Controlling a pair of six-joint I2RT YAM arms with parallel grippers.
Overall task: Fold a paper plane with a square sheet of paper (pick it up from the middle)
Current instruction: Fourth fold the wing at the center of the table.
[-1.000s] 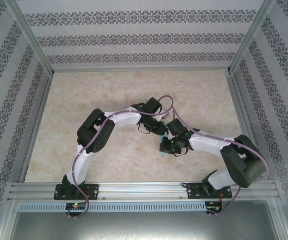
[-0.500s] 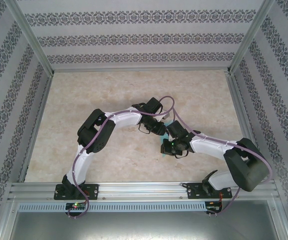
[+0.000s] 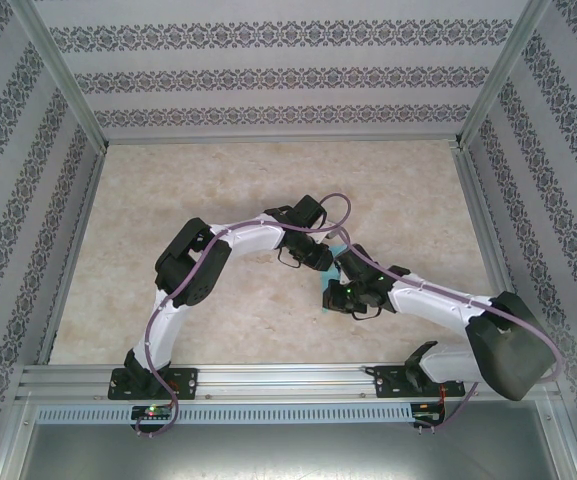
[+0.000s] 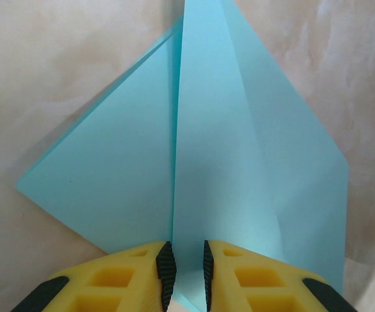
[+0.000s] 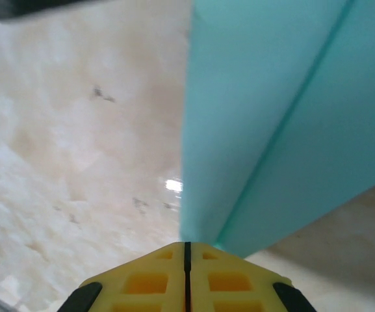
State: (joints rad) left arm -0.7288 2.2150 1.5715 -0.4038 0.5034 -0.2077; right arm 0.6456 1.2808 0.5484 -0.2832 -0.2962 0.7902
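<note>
The light turquoise sheet of paper lies folded into a pointed kite shape with a raised centre ridge. In the left wrist view that ridge runs up from between the yellow fingers of my left gripper, whose jaws stand narrowly open around it. My right gripper is shut on the paper, which rises from its tips as a creased double layer. From above, both grippers meet at the table's middle: left gripper, right gripper, with slivers of paper showing beneath them.
The beige marbled tabletop is bounded by aluminium rails and patterned walls. The right arm's elbow stretches toward the near right corner. The left arm's elbow sits left of centre.
The right arm's elbow has swung out and down toward the near right, stretching its forearm. Its gripper stays by the paper. The left arm has not moved.
</note>
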